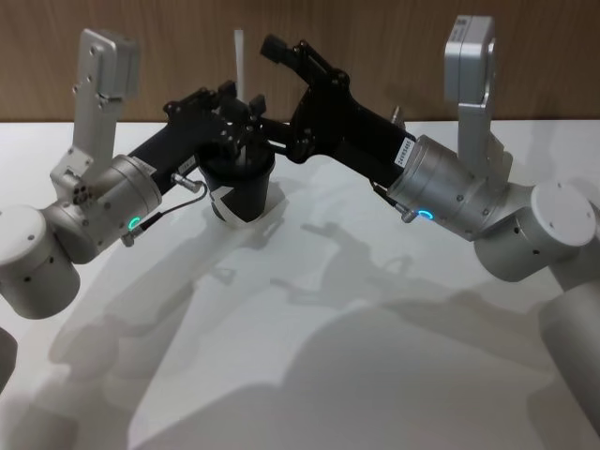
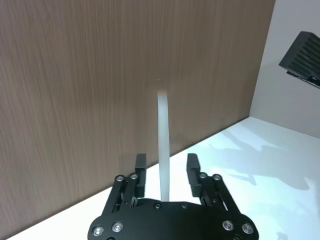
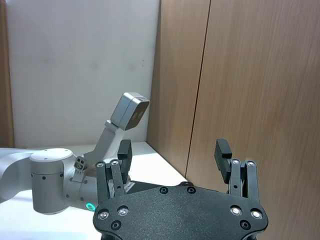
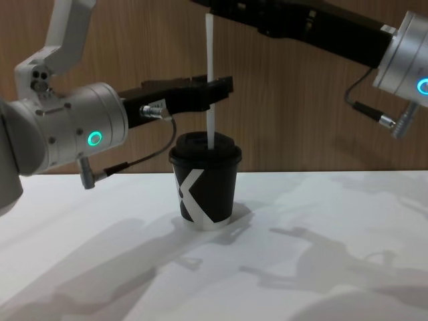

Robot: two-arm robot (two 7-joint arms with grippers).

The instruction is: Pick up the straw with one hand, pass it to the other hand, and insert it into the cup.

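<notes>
Black paper cup (image 4: 204,188) with black lid and white K mark sits mid-table; thin white straw (image 4: 210,80) stands upright in its lid. Green-ringed left gripper (image 4: 212,90), at 9 o'clock of the straw, flanks it with fingers (image 2: 140,168) apart. Blue-ringed right gripper (image 1: 281,49), fingers spread and empty, hovers at 1 o'clock.
</notes>
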